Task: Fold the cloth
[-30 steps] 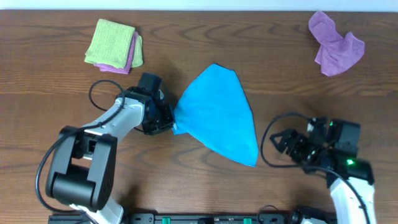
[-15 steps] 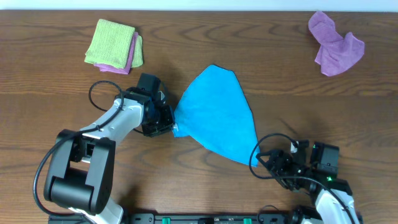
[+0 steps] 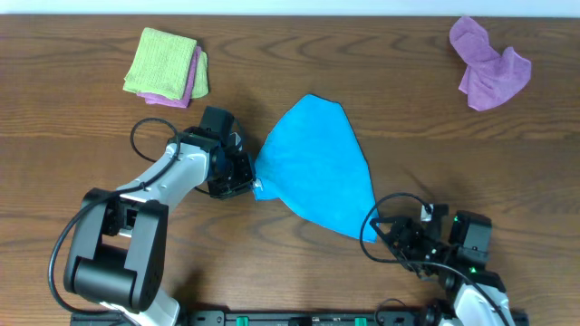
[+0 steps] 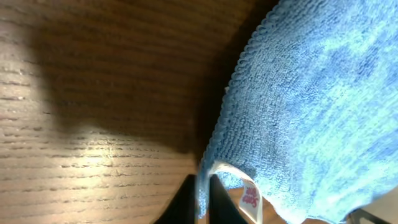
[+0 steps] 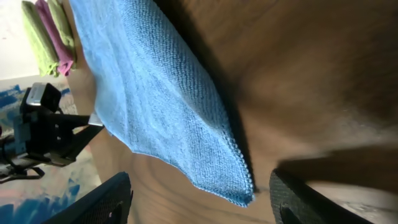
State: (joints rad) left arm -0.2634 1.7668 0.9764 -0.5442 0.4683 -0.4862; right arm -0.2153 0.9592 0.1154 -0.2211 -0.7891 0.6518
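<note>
The sky-blue cloth [image 3: 319, 167] lies in a folded, roughly triangular shape at the table's middle. My left gripper [image 3: 246, 185] is shut on the cloth's left corner, next to the small white tag [image 4: 249, 198]; the cloth's edge [image 4: 205, 186] passes between the dark fingertips. My right gripper [image 3: 388, 237] is open, low over the table just right of the cloth's bottom-right corner [image 5: 239, 193]. That corner lies between the two open fingers in the right wrist view, untouched.
A folded lime-green cloth [image 3: 161, 59] on a lilac cloth [image 3: 192, 86] sits at the back left. A crumpled lilac-purple cloth [image 3: 489, 65] lies at the back right. The table's front edge is close behind my right arm.
My right arm has moved left and toward the front edge, bringing its open gripper to the cloth's bottom-right corner. My left gripper and the cloth have stayed put.
</note>
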